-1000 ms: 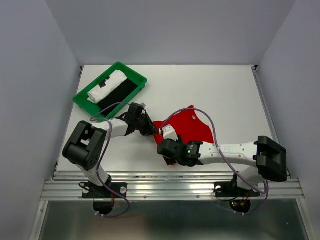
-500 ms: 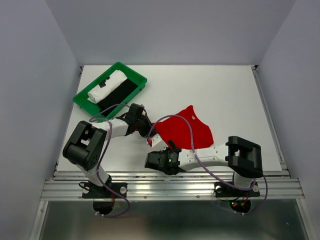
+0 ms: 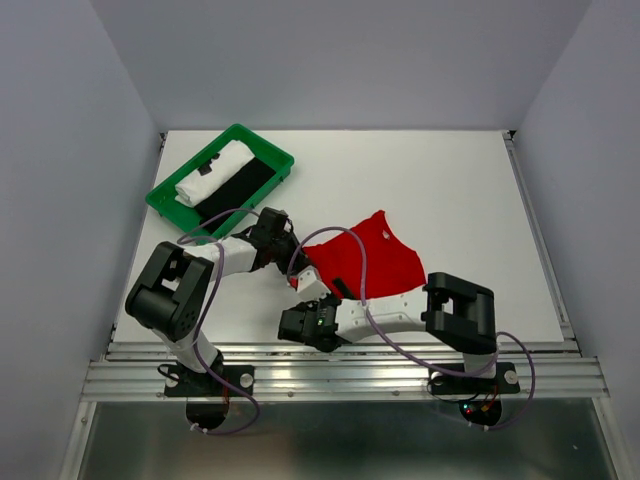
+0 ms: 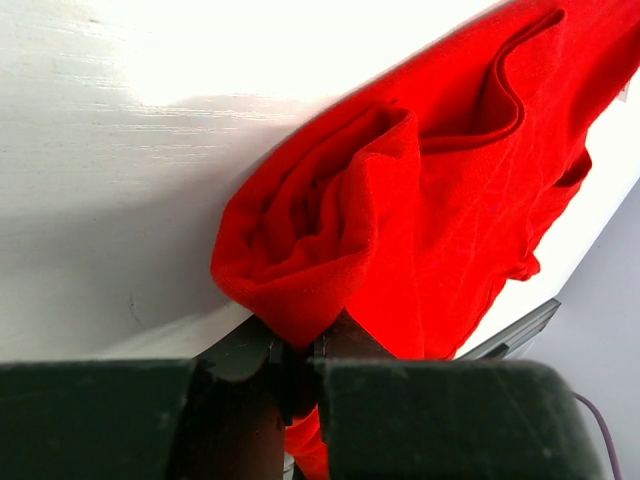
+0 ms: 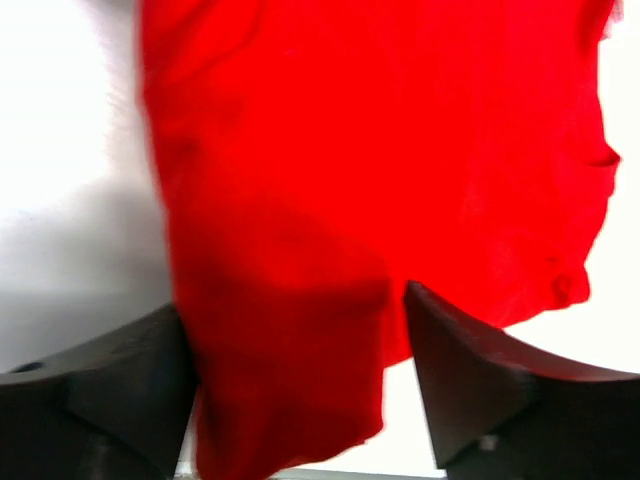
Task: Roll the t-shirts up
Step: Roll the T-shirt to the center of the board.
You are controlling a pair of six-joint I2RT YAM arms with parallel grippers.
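Left gripper (image 4: 305,345) pinches the red shirt (image 4: 450,200) by a bunched corner; right gripper (image 5: 300,340) stands wide, hem between its jaws, and should close squarely, keeping that edge taut.

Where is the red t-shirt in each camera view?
Top external: red t-shirt spread mid-table.
Left wrist: red t-shirt fills the right side, bunched corner pinched in the left gripper.
Right wrist: red t-shirt fills the centre, framed by the open right gripper.
Shared landmark: the white table.
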